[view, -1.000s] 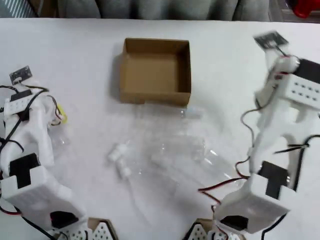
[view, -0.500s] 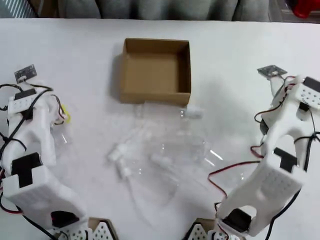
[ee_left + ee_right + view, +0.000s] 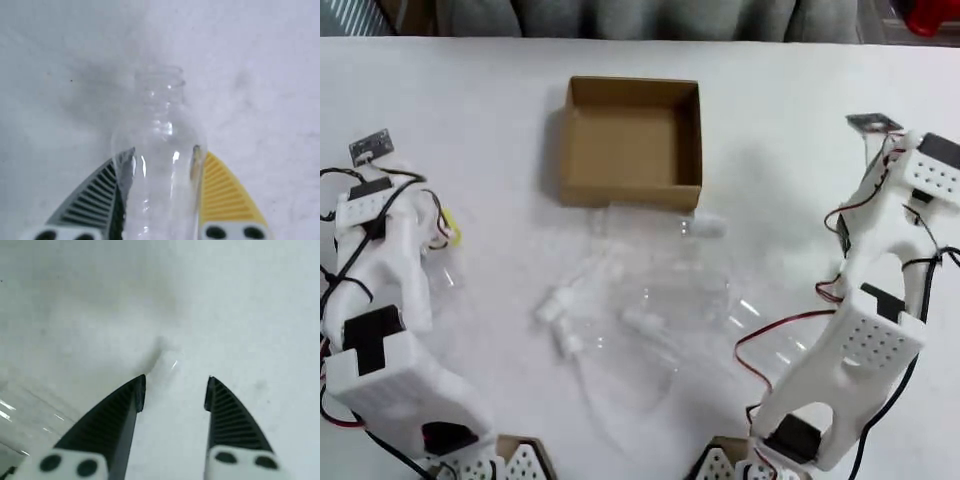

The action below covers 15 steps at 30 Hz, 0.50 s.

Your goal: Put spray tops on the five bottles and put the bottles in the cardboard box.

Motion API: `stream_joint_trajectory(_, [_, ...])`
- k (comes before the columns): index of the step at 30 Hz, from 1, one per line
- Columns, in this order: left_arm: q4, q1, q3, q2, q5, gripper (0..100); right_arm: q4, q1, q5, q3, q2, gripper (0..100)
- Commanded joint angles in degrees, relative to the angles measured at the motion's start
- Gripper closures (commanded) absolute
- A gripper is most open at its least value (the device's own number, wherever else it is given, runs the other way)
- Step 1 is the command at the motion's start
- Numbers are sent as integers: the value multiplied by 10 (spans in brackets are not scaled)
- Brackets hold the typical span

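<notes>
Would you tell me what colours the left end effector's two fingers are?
One grey finger, one yellow; clearest in the left wrist view.

Your left gripper [image 3: 164, 152] clamps bottle [image 3: 160, 125]; bottle's lower body cut off by frame edge. High view: clear bottles [image 3: 660, 290] between box [image 3: 630, 190] and table's [image 3: 770, 90] near edge overlap, outlines melt into white top, so you cannot count them. Spray tops [image 3: 558, 310] beside them too small to count. Left arm [image 3: 380, 270] covers most of its gripper. Right wrist view: clear object [image 3: 20, 415] cut by edge; you cannot tell which bottle.
</notes>
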Motion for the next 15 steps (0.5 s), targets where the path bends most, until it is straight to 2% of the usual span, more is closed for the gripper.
stream_joint_trajectory(1, [4, 6, -15, -6, -4, 979, 21, 51, -97, 4, -53, 882])
stream_joint_trajectory(8, [4, 7, -15, -6, -4, 979, -2, 53, -106, 156, -138, 882])
stream_joint_trajectory(15, [4, 7, -15, -6, -4, 979, -125, 50, -191, 284, -200, 882])
